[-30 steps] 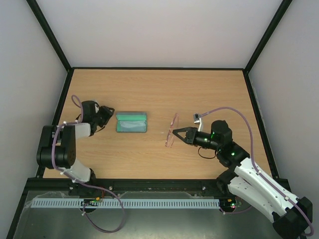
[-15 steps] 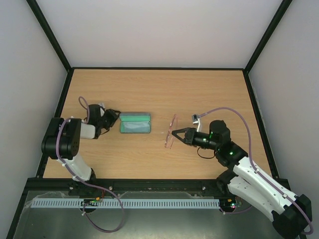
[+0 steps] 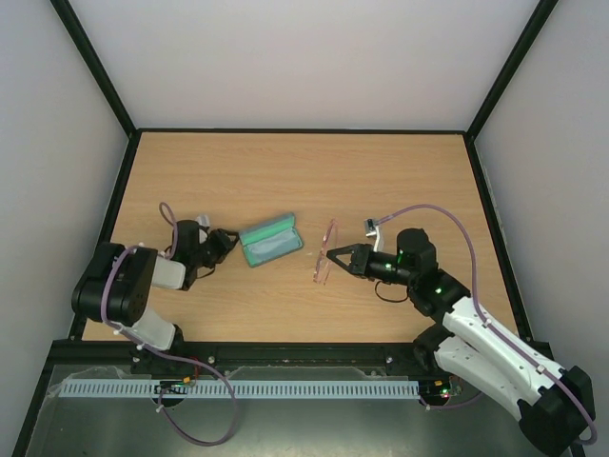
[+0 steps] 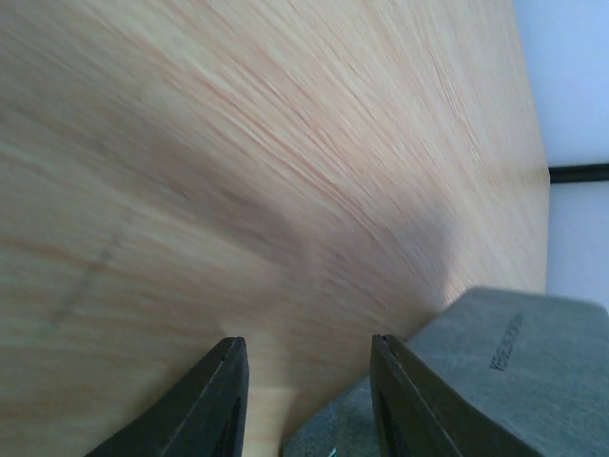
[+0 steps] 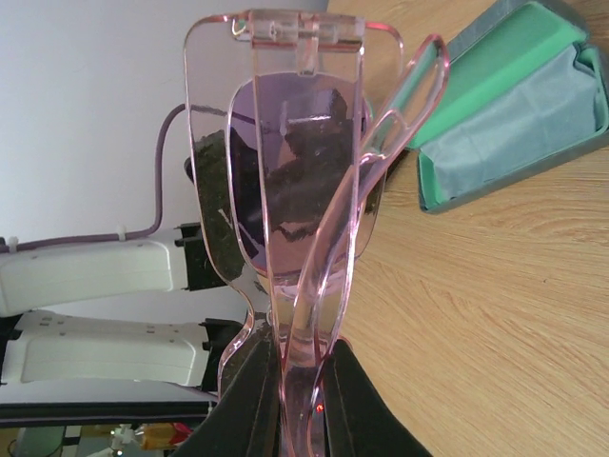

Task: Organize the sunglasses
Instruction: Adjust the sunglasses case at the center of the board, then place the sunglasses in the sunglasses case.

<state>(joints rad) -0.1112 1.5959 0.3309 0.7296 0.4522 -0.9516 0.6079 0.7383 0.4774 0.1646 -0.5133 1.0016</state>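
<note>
- The sunglasses point(image 3: 326, 252) are near the middle of the desk point(image 3: 285, 171), a little toward its right edge. They are turned so that from above they show only as a thin pink line.
- The right gripper point(image 3: 339, 257) has them: its pincer is pinched narrow on the middle of the frame. From the wrist view one slim arm lies folded across the lens.
- The case point(image 3: 271, 241) lies open just left of the sunglasses and apart from them. It sits askew, its right end angled toward the far edge.
- Its green lining faces up, with a blue-grey cloth point(image 5: 519, 124) lying inside.
- The left gripper point(image 3: 226, 244) sits low at the case's left end.
- Its fingers point(image 4: 214, 400) stand partway apart with bare wood between them, and the grey shell lies against the right one. I cannot tell whether they grip it.
</note>
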